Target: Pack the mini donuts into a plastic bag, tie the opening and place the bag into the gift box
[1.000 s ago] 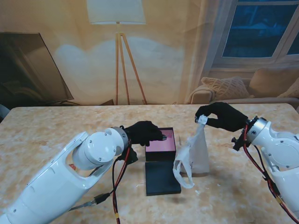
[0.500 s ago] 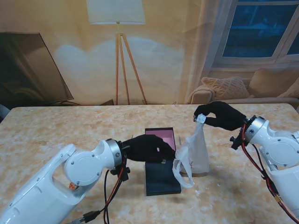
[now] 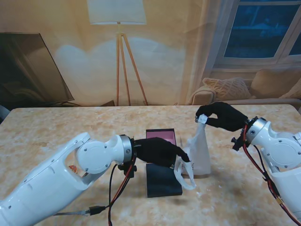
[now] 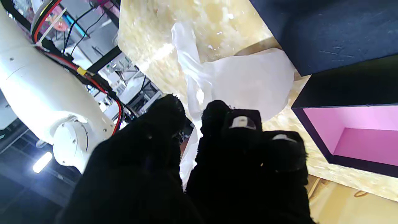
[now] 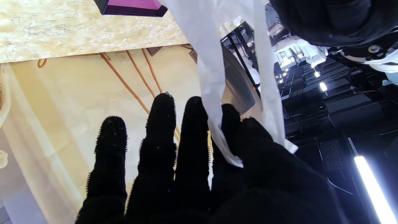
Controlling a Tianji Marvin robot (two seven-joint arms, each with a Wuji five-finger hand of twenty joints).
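The right hand point(image 3: 225, 116) is clenched on the top of the bag point(image 3: 197, 153), held upright right of centre in the stand's view beside the box point(image 3: 161, 140), while the left hand point(image 3: 161, 151) appears pinched on a loose handle, though this cannot be told for sure; the thin, limp, slippery film is best taken at its bunched neck.

The left hand point(image 3: 160, 151) covers the near part of the open gift box point(image 3: 161, 137), but its pink inside still shows. Whether the left fingers point(image 4: 217, 118) touch the plastic bag point(image 3: 196, 153) is unclear. The bag's contents cannot be made out.
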